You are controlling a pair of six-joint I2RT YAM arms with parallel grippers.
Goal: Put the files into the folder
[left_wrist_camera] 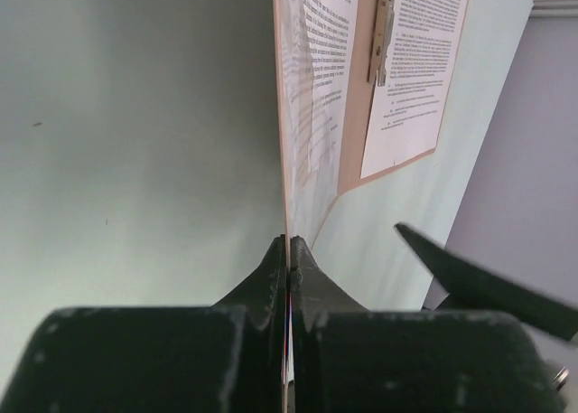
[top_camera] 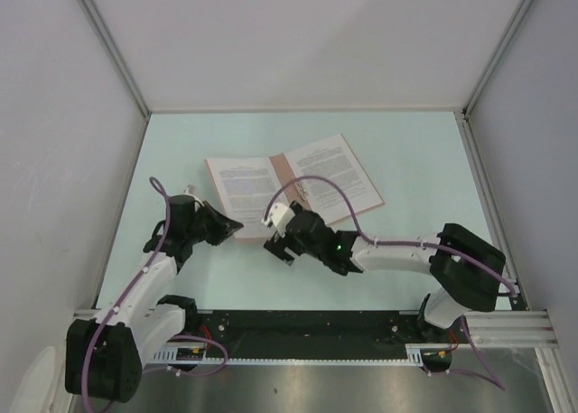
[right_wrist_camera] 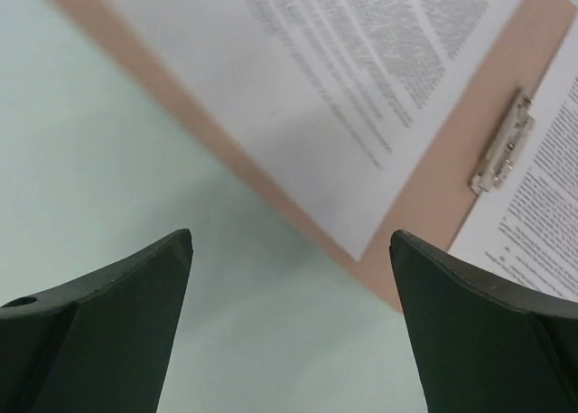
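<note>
Grip check, nearest first: your left gripper (left_wrist_camera: 287, 255) is pinched tight on the near edge of the folder's (left_wrist_camera: 355, 115) left cover, and you cannot tell whether the sheet on that cover is caught in the pinch too. Just to its right, your right gripper (right_wrist_camera: 291, 241) hangs over the table (right_wrist_camera: 90, 142) with its fingers spread wide and nothing between them, just short of the folder's near edge. Beyond both, the folder lies open near the middle of the table, with a left sheet (top_camera: 242, 185) and a right sheet (top_camera: 332, 173) of printed text on its two halves. A metal clip (right_wrist_camera: 501, 142) sits on the bare strip between them.
</note>
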